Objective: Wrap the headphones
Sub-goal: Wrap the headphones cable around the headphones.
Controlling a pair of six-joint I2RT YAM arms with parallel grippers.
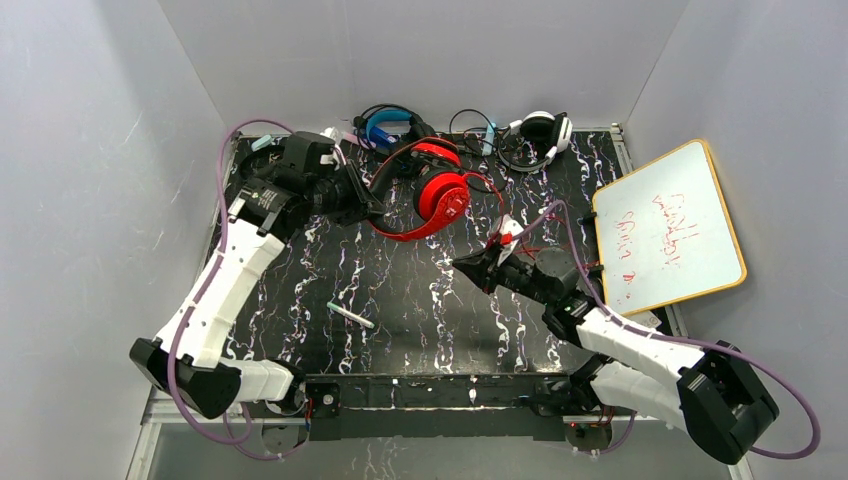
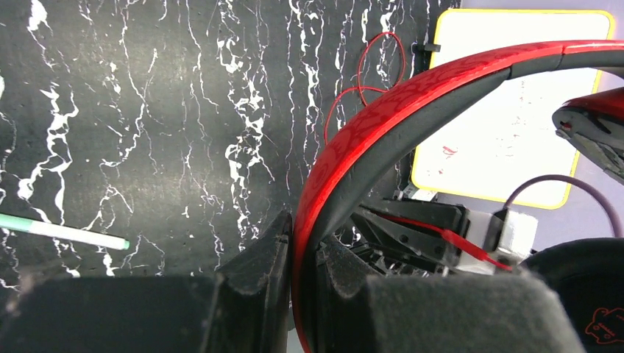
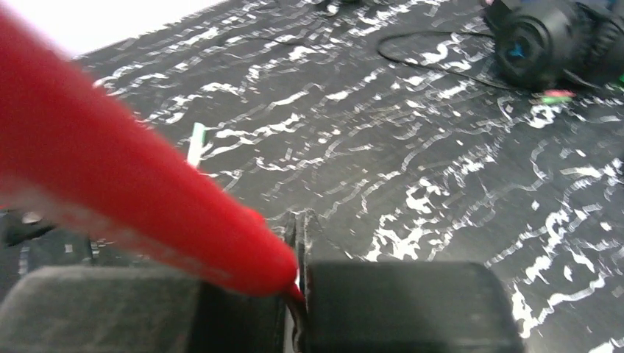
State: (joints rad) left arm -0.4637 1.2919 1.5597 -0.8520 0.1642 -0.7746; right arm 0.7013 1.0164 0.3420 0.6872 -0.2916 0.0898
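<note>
The glossy red headphones (image 1: 438, 192) hang in the air above the back middle of the table. My left gripper (image 1: 378, 208) is shut on their red headband (image 2: 412, 95), which runs up between the jaws in the left wrist view (image 2: 305, 254). My right gripper (image 1: 462, 264) sits to the front right of them. It is shut on the end of their thin red cable (image 3: 132, 191), which shows large and blurred beside the jaws (image 3: 300, 246). The cable loops on the table (image 2: 368, 81). The black pair with a blue headband (image 1: 385, 125) and a black-and-white pair (image 1: 540, 135) lie at the back edge.
A whiteboard with a yellow rim (image 1: 668, 228) leans at the right edge of the table. A white and green pen (image 1: 350, 315) lies on the black marbled table (image 1: 420, 300) at the front middle. Loose black cables lie around the back pairs.
</note>
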